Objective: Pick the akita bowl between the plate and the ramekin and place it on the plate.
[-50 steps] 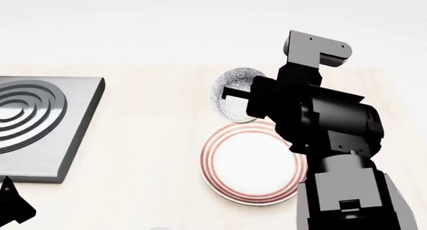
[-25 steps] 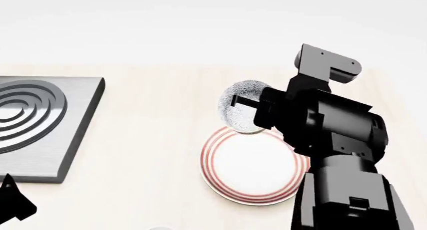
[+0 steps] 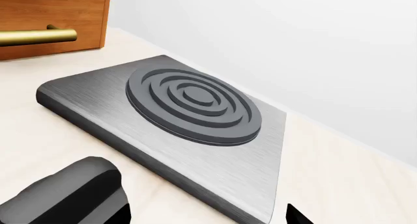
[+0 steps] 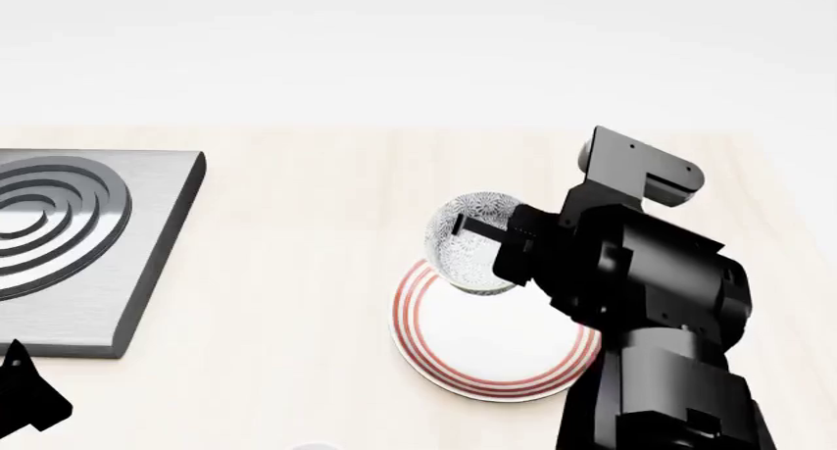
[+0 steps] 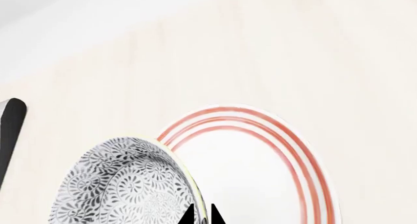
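The akita bowl [image 4: 473,242], white with a dense grey speckled pattern, hangs tilted over the far rim of the plate [image 4: 491,357]. My right gripper [image 4: 460,228] is shut on the bowl's rim. In the right wrist view the two fingertips of the right gripper [image 5: 202,217] pinch the wall of the bowl [image 5: 124,185], and the red-ringed plate [image 5: 260,175] lies underneath. My left gripper [image 4: 20,399] sits low at the near left, open and holding nothing [image 3: 208,217]. The ramekin is hidden.
A grey metal burner slab with dark concentric rings [image 4: 66,225] lies at the left on the pale wooden counter [image 4: 288,274]. The left wrist view shows the same slab [image 3: 195,102] and a wooden cabinet with a brass handle [image 3: 52,19].
My right gripper has carried the bowl toward me, from the counter beyond the plate to above the plate's far rim. The left arm has stayed still.
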`<state>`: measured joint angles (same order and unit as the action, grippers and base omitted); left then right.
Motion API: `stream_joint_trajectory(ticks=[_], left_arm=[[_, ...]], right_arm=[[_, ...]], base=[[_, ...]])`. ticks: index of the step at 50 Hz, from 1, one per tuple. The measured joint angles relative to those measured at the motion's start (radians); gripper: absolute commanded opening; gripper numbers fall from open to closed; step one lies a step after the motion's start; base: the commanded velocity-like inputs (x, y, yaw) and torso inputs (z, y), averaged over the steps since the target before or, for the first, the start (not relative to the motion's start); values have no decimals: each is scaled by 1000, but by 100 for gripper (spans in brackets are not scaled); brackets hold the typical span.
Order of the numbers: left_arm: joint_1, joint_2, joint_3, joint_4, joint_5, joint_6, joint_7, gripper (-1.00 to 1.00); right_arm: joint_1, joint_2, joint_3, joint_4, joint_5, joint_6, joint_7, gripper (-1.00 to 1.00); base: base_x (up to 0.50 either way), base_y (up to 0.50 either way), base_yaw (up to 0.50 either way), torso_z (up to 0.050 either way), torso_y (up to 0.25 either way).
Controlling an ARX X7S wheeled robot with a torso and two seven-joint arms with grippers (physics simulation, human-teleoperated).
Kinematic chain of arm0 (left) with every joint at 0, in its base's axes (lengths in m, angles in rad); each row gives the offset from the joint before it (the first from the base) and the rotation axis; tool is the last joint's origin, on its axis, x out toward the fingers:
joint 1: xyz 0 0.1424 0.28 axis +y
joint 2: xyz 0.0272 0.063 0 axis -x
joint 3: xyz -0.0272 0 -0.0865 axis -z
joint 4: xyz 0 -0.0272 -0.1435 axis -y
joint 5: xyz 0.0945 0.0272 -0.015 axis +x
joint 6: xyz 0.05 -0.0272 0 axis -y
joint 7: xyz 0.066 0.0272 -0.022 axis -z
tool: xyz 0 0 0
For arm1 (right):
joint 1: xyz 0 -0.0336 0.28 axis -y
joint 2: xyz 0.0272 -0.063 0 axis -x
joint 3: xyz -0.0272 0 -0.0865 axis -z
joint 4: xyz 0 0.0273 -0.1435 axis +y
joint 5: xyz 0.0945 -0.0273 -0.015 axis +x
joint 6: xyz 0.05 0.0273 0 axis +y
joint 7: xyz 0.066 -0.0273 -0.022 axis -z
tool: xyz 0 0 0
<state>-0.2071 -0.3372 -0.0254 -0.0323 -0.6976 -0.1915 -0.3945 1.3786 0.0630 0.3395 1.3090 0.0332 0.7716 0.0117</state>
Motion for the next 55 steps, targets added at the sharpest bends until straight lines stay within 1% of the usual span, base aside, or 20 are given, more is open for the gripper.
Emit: stream_joint_trajectory(ticks=[17, 26, 40, 55], left_arm=[[-1, -2, 3, -1, -3, 2, -2, 100], [1, -4, 3, 5, -6, -1, -7, 100], [-2, -3, 6, -7, -5, 8, -3, 100], [-3, -3, 8, -12, -8, 12, -1, 100]], right_arm=[[-20, 4, 99, 0, -23, 43, 40, -100], [-29, 5, 166, 0, -25, 47, 88, -100], [-40, -3, 252, 0, -35, 21, 197, -100], [-48, -12, 298, 0, -39, 3, 255, -100]], base=[[0, 0, 0, 0, 0], [0, 0, 0, 0, 1], [0, 0, 0, 0, 0], [0, 0, 0, 0, 1]])
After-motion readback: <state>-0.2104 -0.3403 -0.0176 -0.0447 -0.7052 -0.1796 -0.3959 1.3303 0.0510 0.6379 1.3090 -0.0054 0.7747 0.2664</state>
